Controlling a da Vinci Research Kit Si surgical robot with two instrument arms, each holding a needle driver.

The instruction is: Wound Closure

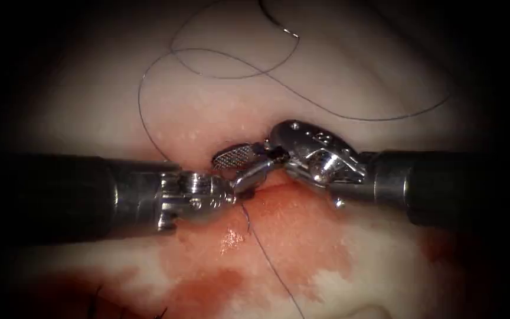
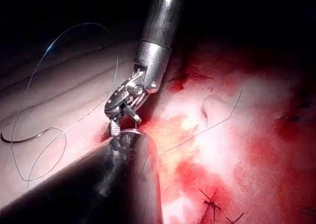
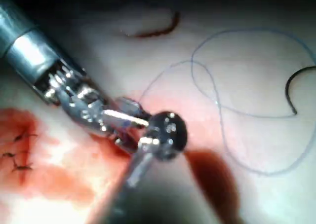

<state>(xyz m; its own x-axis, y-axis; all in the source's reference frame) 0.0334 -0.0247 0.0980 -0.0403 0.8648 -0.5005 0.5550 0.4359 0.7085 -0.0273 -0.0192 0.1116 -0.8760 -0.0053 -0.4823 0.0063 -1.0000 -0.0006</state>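
Observation:
The two tools meet tip to tip over the reddened middle of the tissue (image 1: 278, 236). The right tool (image 1: 229, 165) comes in from the right with its jaws open, one ridged pad (image 1: 231, 158) facing up. The left tool (image 1: 256, 175) lies just beneath, its tip slanting up to the right. Dark thread (image 1: 270, 263) leaves the tissue below the tips and runs down. The curved needle (image 1: 280, 22) lies free on the tissue far behind, held by neither tool. It is also seen in the left and right wrist views, with thread loops (image 1: 231, 62) beside it.
Red fluid (image 1: 208, 289) stains the tissue in front of the tools. Earlier stitches with cut ends show as dark knots (image 2: 212, 204) and knots (image 3: 17, 157). A loose thread end (image 2: 232, 110) lies across the wet tissue. Pale skin (image 1: 337, 71) stretches behind.

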